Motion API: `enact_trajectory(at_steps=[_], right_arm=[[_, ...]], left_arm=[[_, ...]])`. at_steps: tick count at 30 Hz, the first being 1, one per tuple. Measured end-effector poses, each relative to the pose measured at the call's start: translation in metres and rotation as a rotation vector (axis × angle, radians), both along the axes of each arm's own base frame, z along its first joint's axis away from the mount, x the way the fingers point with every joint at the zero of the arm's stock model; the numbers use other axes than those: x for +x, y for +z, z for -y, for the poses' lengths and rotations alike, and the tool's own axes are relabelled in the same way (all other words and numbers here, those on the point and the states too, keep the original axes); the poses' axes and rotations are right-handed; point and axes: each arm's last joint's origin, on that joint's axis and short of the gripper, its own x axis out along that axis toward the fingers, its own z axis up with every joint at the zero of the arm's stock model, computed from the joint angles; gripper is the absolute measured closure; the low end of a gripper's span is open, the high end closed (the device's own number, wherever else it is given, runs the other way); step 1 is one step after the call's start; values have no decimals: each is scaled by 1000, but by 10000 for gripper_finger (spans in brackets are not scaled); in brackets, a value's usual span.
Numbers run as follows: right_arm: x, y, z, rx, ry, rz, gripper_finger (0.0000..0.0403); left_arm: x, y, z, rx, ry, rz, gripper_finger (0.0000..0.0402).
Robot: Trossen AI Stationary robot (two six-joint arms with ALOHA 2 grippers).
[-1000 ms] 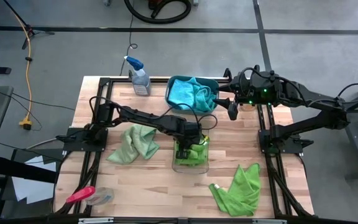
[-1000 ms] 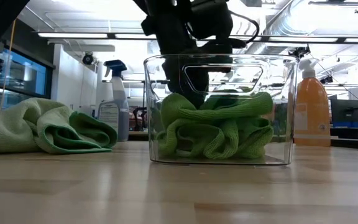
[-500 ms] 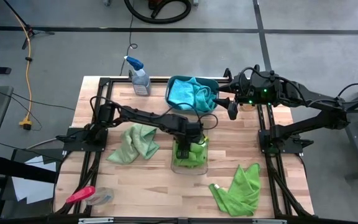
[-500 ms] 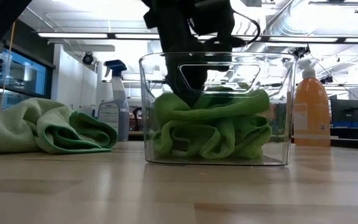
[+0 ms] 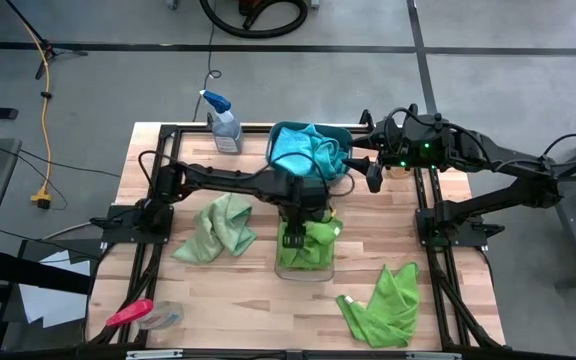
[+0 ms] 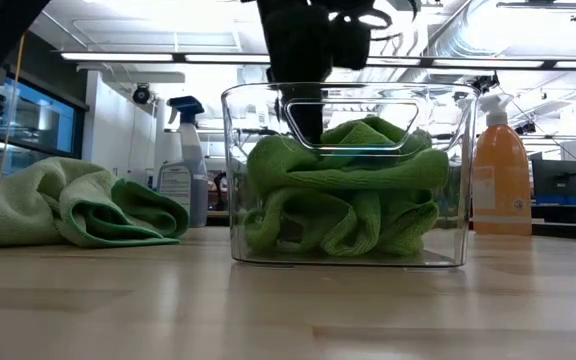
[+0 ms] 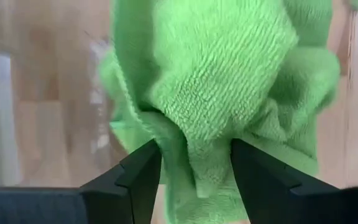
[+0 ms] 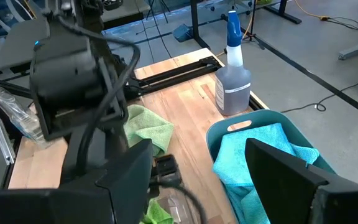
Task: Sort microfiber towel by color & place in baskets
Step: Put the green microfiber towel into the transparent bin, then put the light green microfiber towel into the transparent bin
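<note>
High view entry: left gripper (image 5: pixel 294 238) is hanging over the clear bin (image 5: pixel 305 262), fingers parted around a fold of the green towel (image 7: pixel 229 81) lying inside. Right gripper (image 5: pixel 370 170) is waiting open beside the teal tub (image 5: pixel 280 134) holding turquoise towels (image 5: pixel 308 152).

Nubby green cloth towel (image 6: pixel 346 190) fills glossy clear plastic bin (image 6: pixel 258 240) on matt wood table (image 6: pixel 268 310).
</note>
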Motion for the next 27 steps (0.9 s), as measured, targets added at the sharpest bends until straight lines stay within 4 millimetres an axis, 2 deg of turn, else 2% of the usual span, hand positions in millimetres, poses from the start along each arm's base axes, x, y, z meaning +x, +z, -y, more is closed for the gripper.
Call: enact_trajectory(at_steps=[6,14,19,24,27], right_arm=[[0,0,0,-6,3,-1,147],[0,0,0,-24,12,-7,147],[0,-1,0,-26,14,-16,147],[-1,-2,0,-26,16,-31,147],[-2,-4,0,-24,17,-50,147]], left_arm=[[-11,21,-15,1,33,14,220],[-31,64,-39,9,84,131,220],[-50,96,-54,16,127,220,220],[-75,134,-66,14,205,413,220],[-98,153,-68,9,251,584,220]])
